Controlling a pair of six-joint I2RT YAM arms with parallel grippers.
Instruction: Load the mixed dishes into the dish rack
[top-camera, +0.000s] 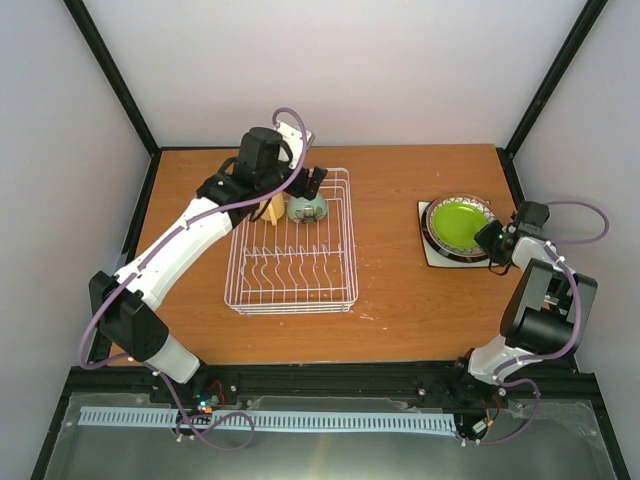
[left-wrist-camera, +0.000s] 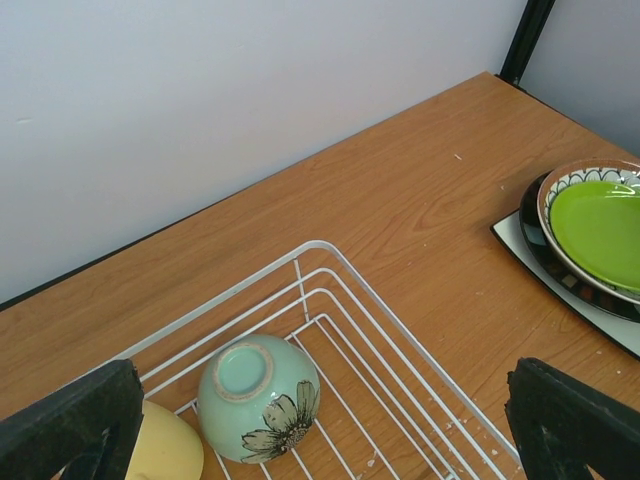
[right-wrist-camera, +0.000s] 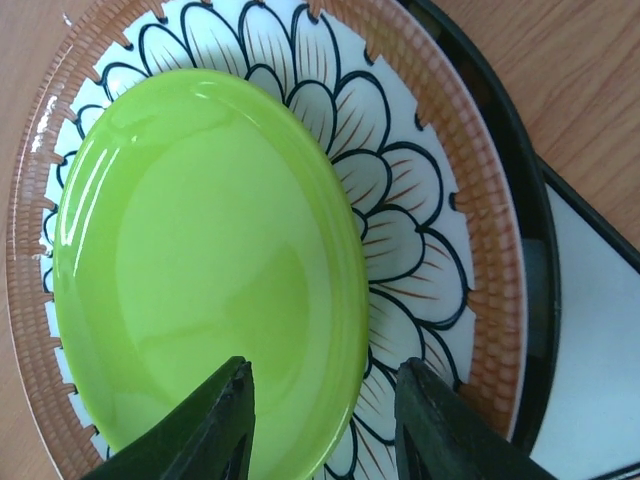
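Note:
The white wire dish rack (top-camera: 292, 278) lies mid-table. In its far end sit the upside-down pale mint bowl (top-camera: 307, 208) (left-wrist-camera: 258, 398) and the yellow cup (top-camera: 272, 209) (left-wrist-camera: 165, 448). My left gripper (top-camera: 300, 178) hovers open above them, empty. At the right the lime-green plate (top-camera: 458, 224) (right-wrist-camera: 205, 265) lies on the petal-patterned red-rimmed plate (right-wrist-camera: 400, 200), which rests on the dark-rimmed plate (right-wrist-camera: 530, 270) and the square white plate (top-camera: 432, 256) (right-wrist-camera: 600, 340). My right gripper (top-camera: 492, 238) (right-wrist-camera: 325, 420) is open, its jaws straddling the lime-green plate's near rim.
The rack's near half holds rows of upright prongs (top-camera: 290, 265). Black frame posts and white walls close in the table at the back and sides. Bare wood (top-camera: 385, 270) lies between the rack and the plate stack.

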